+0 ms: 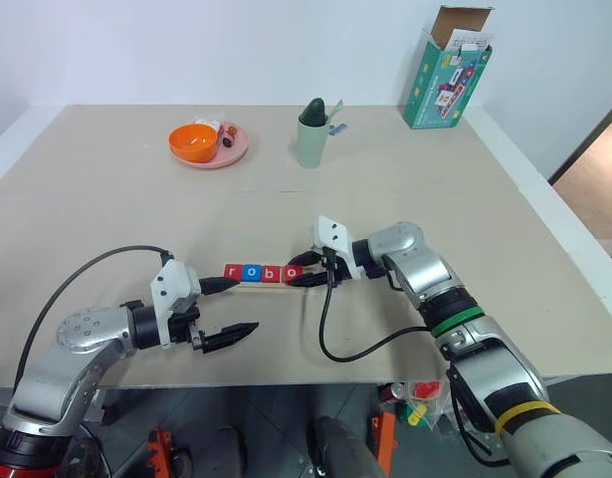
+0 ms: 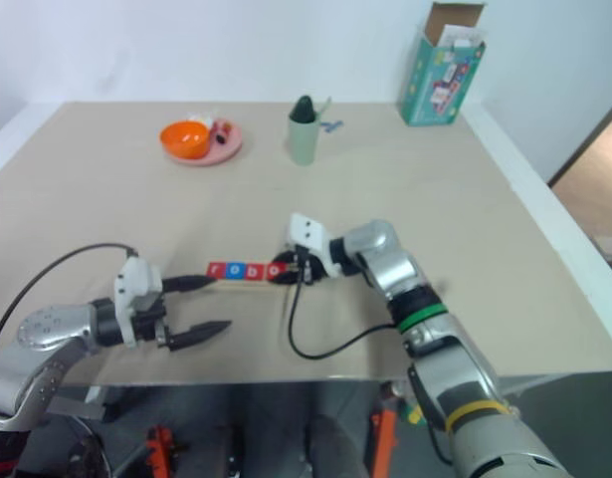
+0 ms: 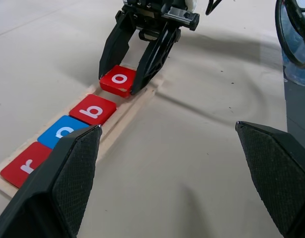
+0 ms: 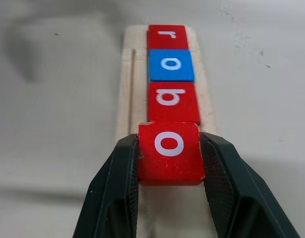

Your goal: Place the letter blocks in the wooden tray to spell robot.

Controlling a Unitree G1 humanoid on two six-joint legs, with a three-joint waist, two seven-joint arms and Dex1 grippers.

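R gripper (image 4: 169,163) pinches red "o" tile (image 4: 169,148) by side edges over tray (image 4: 126,99); tile looks light, stiff, prob slick. L gripper (image 1: 231,306) spread, empty.

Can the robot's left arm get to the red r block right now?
Probably yes. The left gripper is open beside the wooden tray, close to the r block at that end. The right gripper holds the o block at the far end.

The left gripper (image 1: 244,306) hovers with black fingers spread wide at near left, while the right gripper (image 1: 304,271) is clamped, pointing left.
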